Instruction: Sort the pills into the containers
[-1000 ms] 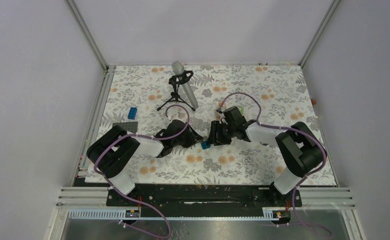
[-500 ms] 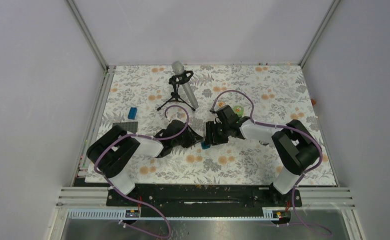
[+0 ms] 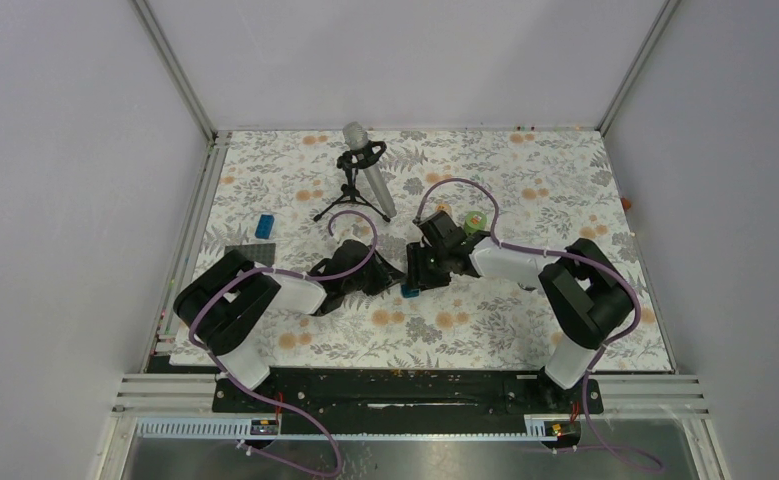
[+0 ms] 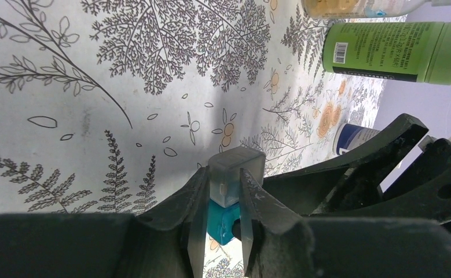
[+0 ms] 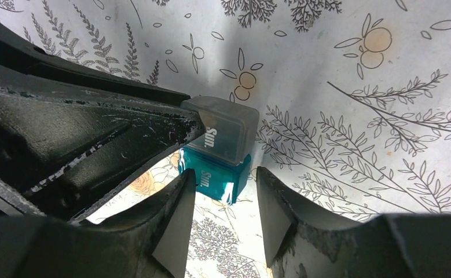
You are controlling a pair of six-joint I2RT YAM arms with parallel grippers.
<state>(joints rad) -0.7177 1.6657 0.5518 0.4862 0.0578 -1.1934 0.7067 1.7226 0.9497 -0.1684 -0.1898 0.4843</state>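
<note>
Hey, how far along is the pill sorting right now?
Done: nothing visibly sorted yet. In hand: the left gripper clamps the Sun. pill box, with the right gripper open at its teal base. Left: opening it and filling it; the green bottle sits untouched.

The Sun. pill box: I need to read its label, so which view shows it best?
Right wrist: the pill box sits centred, "Sun." legible on clear top and teal base. Left wrist shows it clamped in the left end effector, print hidden. Top external shows only a teal speck.
</note>
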